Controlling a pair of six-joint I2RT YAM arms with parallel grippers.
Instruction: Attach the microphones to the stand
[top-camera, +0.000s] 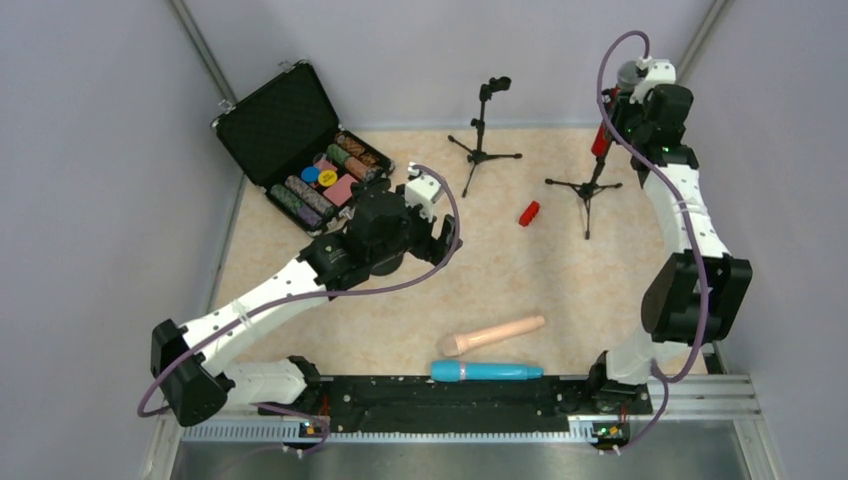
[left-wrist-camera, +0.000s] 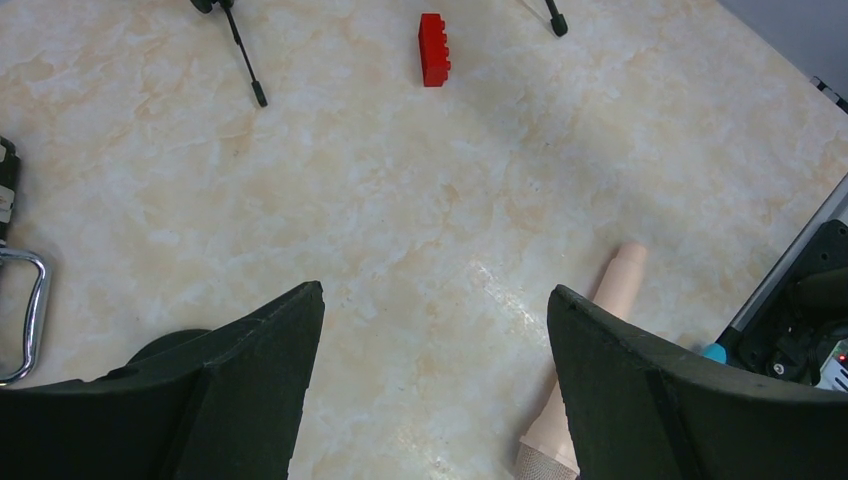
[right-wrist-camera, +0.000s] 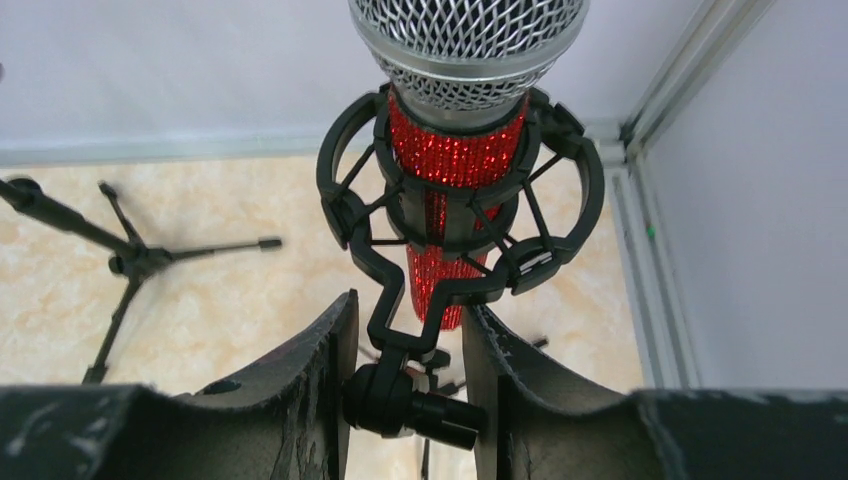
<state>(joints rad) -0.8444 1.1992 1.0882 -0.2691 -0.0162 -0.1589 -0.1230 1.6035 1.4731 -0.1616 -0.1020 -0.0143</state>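
Right fingers (right-wrist-camera: 300, 400) are straddling the neck of the shock mount (right-wrist-camera: 338, 190), grip unclear, red microphone (right-wrist-camera: 455, 150) seated just above them, so they should probably be easing off without tilting it, while left fingers (left-wrist-camera: 250, 390) are gaping empty beside the beige microphone (left-wrist-camera: 620, 290)

White arms (top-camera: 262, 297), black joints, purple cables (top-camera: 398, 286)

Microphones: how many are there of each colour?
red microphone: 1
beige microphone: 1
blue microphone: 1
Total: 3
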